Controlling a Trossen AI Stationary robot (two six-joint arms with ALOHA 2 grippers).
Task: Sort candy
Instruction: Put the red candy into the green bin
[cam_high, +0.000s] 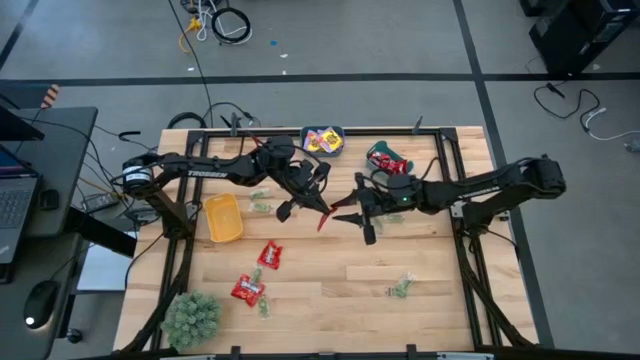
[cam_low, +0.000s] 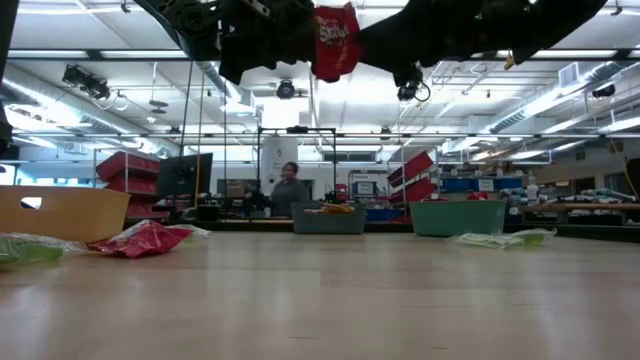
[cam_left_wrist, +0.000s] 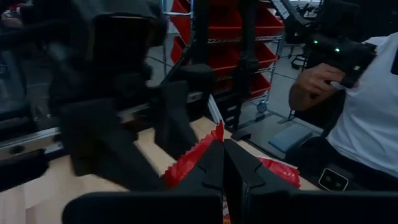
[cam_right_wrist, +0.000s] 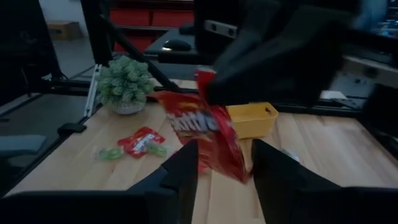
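A light, crinkly, slippery red packet (cam_right_wrist: 205, 134) is pinched at 1 corner by the left gripper (cam_high: 322, 213), jaws pressed together, while the right gripper (cam_high: 352, 216), jaws spread, is best closed on its flat middle.

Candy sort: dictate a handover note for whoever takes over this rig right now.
Left end effector: shut on a red packet, held up over mid-table.
Right end effector: open, fingers either side of that same packet, not gripping it.
Done: yellow packets lie in one teal bin, red ones in the other teal bin.
Left: two loose red packets and pale green pieces lie on the table. The yellow bin looks empty.
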